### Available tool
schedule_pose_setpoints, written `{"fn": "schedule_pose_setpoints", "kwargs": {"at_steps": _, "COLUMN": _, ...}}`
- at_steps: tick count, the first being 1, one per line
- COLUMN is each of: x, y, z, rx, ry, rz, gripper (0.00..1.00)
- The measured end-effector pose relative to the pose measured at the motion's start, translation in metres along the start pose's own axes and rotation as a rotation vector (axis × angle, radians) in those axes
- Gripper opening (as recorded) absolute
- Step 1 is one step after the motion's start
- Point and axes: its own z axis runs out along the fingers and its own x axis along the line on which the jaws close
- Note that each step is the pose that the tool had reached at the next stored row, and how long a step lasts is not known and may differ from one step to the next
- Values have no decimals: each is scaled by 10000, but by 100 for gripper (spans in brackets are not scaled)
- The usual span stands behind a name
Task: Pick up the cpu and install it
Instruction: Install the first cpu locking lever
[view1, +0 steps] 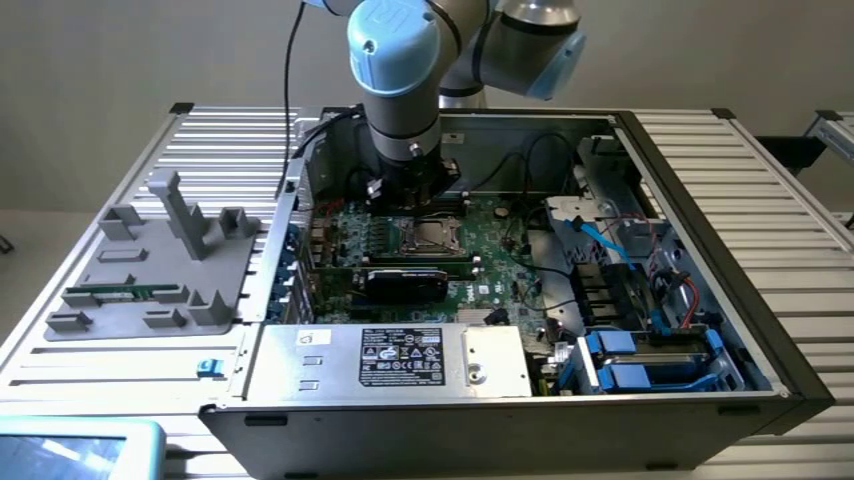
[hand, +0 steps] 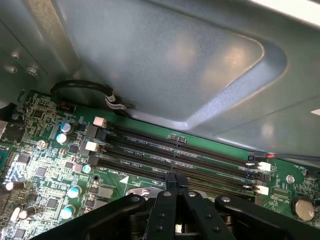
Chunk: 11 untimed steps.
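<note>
Inside PC case (view1: 534, 128): claw (hand: 176, 181) held over mobo (hand: 45, 170), by RAM slots (hand: 165, 150).
Claw state: closed, fingertips (hand: 171, 184) pressed together.
Socket (view1: 430, 237): seen just beside claw.

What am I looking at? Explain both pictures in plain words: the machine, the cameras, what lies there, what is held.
The machine is a robot arm reaching down into an open computer case, which lies on a slatted metal table. The exterior view comes from a camera off the arm. The wrist view comes from a camera on the arm's wrist, looking past the gripper at the green motherboard and its long memory slots. The gripper is shut, just above the board near the square metal socket. It does not pinch the cpu. At the exterior view's left sits a grey holder tray with a green memory stick.
</note>
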Motion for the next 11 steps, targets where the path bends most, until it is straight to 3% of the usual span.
{"fn": "schedule_pose_setpoints", "kwargs": {"at_steps": 11, "x": -10, "y": -6, "z": 11, "rx": -7, "ry": 8, "rz": -23, "gripper": 9}}
